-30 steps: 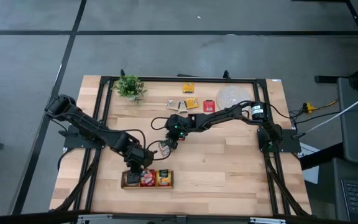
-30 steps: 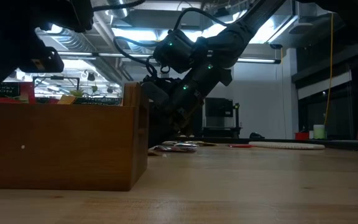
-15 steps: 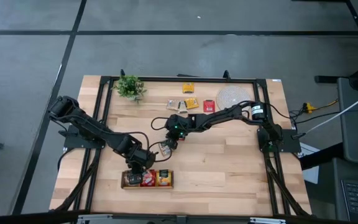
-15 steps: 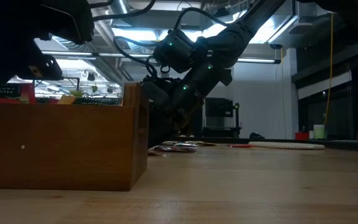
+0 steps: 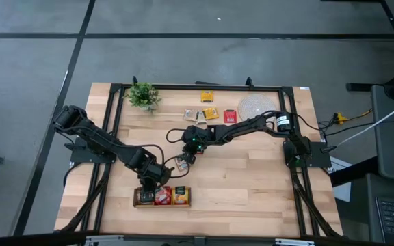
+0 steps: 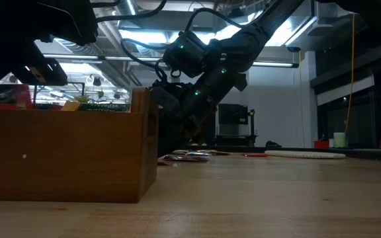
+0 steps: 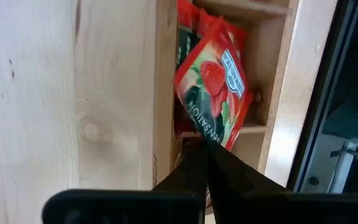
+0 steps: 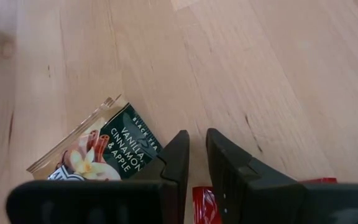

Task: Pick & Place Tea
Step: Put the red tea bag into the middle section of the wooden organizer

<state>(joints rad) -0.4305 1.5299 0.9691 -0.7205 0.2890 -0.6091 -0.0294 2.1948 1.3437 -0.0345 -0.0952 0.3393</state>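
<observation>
- Sorting is partly done: the tray [image 5: 161,197] at the counter's [image 5: 252,184] near edge already holds sachets, red ones in the middle compartment and yellow-orange ones at the right end; the left compartment is hidden under the arm.
- The left gripper [image 5: 152,186] hangs over the tray with its jaws clenched together, tips at the corner of a red strawberry sachet [image 7: 211,93] that stands tilted in a compartment; whether it is pinched or merely touched cannot be told.
- The right gripper [image 5: 183,161] sits low at mid-counter, jaws narrowly parted above a vanilla sachet [image 8: 98,149] lying flat, with a red sachet [image 8: 202,205] just beside it; neither looks gripped.
- More loose sachets [image 5: 209,113] lie at the far side, near the mat [image 5: 255,106] and plant [image 5: 142,96], so several trips appear to remain.
</observation>
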